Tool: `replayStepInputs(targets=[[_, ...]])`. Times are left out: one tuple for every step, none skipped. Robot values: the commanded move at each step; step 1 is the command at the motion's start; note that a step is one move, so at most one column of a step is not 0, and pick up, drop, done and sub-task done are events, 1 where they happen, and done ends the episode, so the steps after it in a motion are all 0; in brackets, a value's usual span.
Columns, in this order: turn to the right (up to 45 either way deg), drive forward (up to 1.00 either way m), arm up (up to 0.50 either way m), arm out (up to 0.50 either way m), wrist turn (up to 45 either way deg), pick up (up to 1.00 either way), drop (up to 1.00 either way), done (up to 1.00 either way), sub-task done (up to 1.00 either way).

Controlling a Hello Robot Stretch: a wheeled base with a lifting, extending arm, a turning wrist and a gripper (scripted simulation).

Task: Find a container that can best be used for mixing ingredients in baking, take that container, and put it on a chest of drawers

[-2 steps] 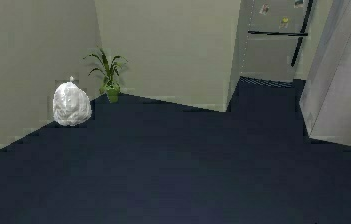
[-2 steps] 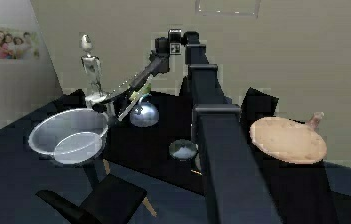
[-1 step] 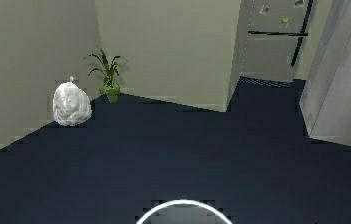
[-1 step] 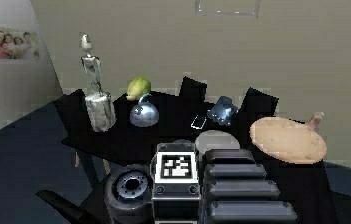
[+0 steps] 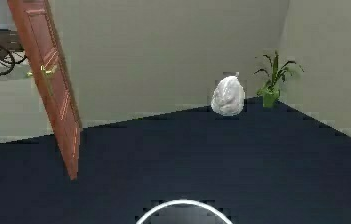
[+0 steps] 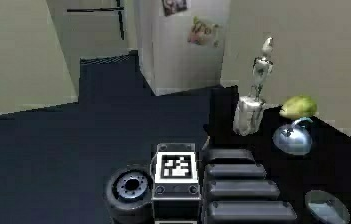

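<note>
A shiny grey bowl-like vessel (image 6: 295, 138) sits on a dark tabletop (image 6: 333, 160) at the arm side view's right. Behind it lies a yellow-green lump (image 6: 299, 104). To its left stands a pale vase (image 6: 248, 113) with a thin whitish figure (image 6: 265, 60) rising from it. Another grey round thing (image 6: 328, 206) shows at the bottom right corner. My arm's ribbed dark bar (image 6: 235, 185) ends at a white marked square (image 6: 175, 166). Left of that is the gripper's round dark body (image 6: 131, 190). I cannot make out its far end, so I cannot tell whether it holds anything.
A white fridge (image 6: 183, 40) with pictures on it stands at the back, beside a dark-floored passage (image 6: 103, 90). In the forward view a brown door (image 5: 51, 85) stands ajar at left. A white lumpy sack (image 5: 228, 96) and a potted plant (image 5: 273, 78) sit in the far corner.
</note>
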Motion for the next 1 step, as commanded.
replayStepInputs(targets=[[-45.0,0.00,0.00,0.00,0.0,0.00,0.00,0.00,0.00]])
